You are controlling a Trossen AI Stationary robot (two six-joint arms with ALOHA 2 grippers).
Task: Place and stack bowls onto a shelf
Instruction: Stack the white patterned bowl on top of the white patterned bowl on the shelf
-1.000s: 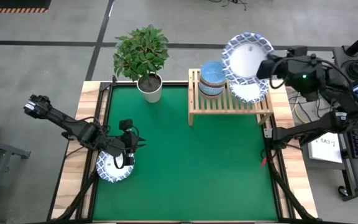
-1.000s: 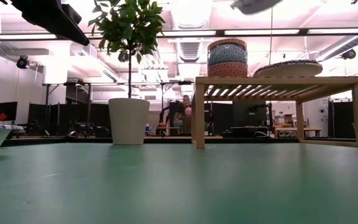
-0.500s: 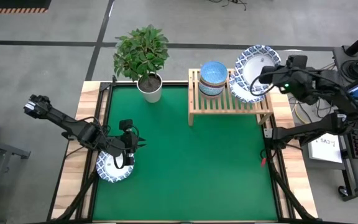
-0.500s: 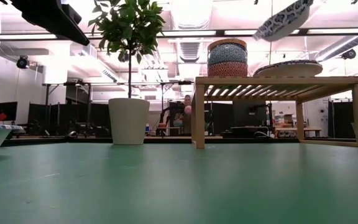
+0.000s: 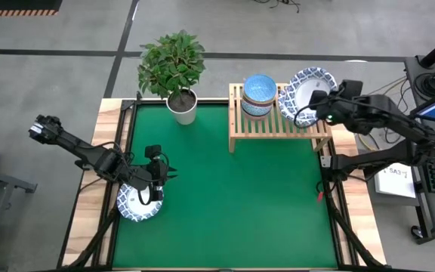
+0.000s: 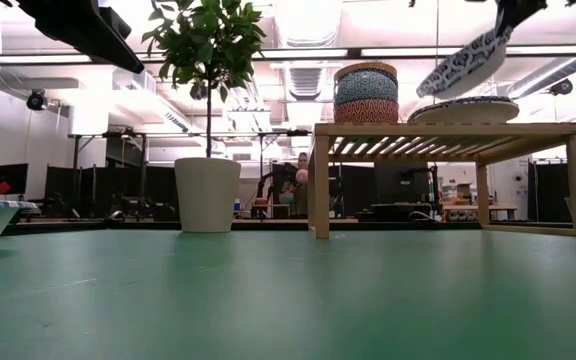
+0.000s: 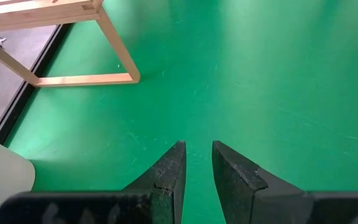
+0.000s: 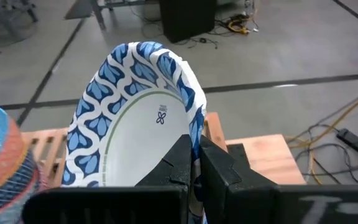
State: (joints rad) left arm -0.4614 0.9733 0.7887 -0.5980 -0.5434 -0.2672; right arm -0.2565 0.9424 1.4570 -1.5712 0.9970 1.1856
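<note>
My right gripper [image 8: 196, 146] is shut on a wide white bowl with a blue patterned rim [image 5: 309, 85], tilted over the right end of the wooden shelf [image 5: 278, 128]. Just under it, another wide bowl [image 6: 465, 110] lies on the slats. A stack of smaller bowls [image 5: 259, 94] stands on the shelf's left end. At the table's near left my left gripper [image 7: 199, 149] hangs over a third wide bowl [image 5: 137, 204] that rests on the mat. Its fingers stand a little apart with nothing between them. My right gripper pinches the held bowl's rim [image 8: 196, 127] on the side toward the table's right edge, one finger inside the bowl and one outside. The fingers come from the right, slanting down. The bowl is clear of the shelf and tilted, its held side [image 6: 503, 35] higher than its free side.
A leafy plant in a white pot [image 5: 181, 106] stands at the table's far left, beside the shelf. Open green mat [image 5: 232, 204] spreads across the middle and near side. A keyboard and cables lie beyond the table's right edge.
My right gripper has come down toward the shelf with the wide bowl and tipped further. The bowl, which was high above the shelf's right end, now hangs tilted just above the bowl lying there.
</note>
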